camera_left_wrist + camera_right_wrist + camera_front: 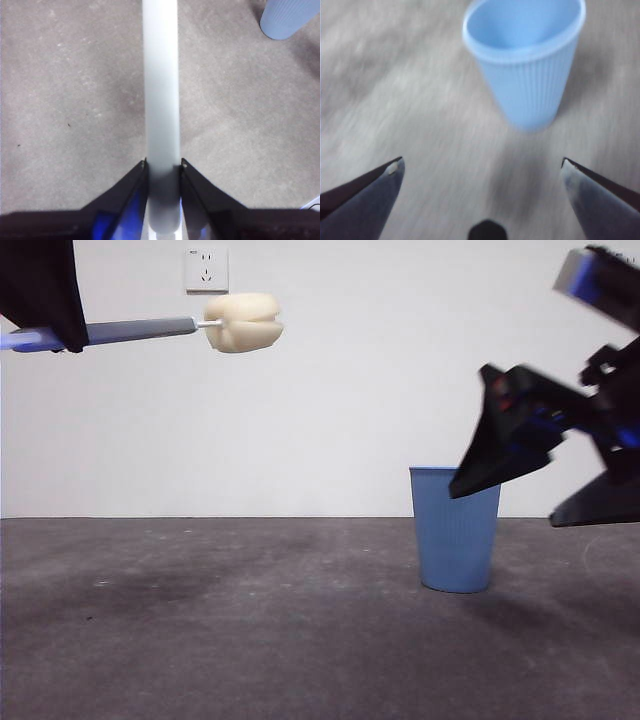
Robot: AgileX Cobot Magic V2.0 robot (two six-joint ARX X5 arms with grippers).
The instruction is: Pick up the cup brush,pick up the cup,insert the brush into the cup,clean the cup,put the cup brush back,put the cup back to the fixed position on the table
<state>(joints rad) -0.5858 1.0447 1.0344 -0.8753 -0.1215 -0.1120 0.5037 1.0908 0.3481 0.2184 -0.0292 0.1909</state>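
Dark grey worktop (250,640) filling the near foreground, matte and scuffed, running back to a white wall (330,420) with a socket plate (206,269) high up. Next in size, right tool (500,455), dark and blurred, reaching in from the right edge of the front view, one black jaw tip overlapping the rim of the cup; jaws spread wide in the right wrist view (480,170), nothing between them, the cup ahead of the tips and apart from them. Left tool (45,290) at the top left corner of the front view, high above the worktop, clamped narrow on the grey handle of the cup brush (140,331); both jaws pressed against the handle's sides in the left wrist view (162,172). Cup (454,530) upright on the worktop right of centre, blue, finely ribbed, open mouth up (525,65). Brush held roughly level, cream sponge head (244,322) pointing toward the middle, well apart from the cup and clear of the worktop.
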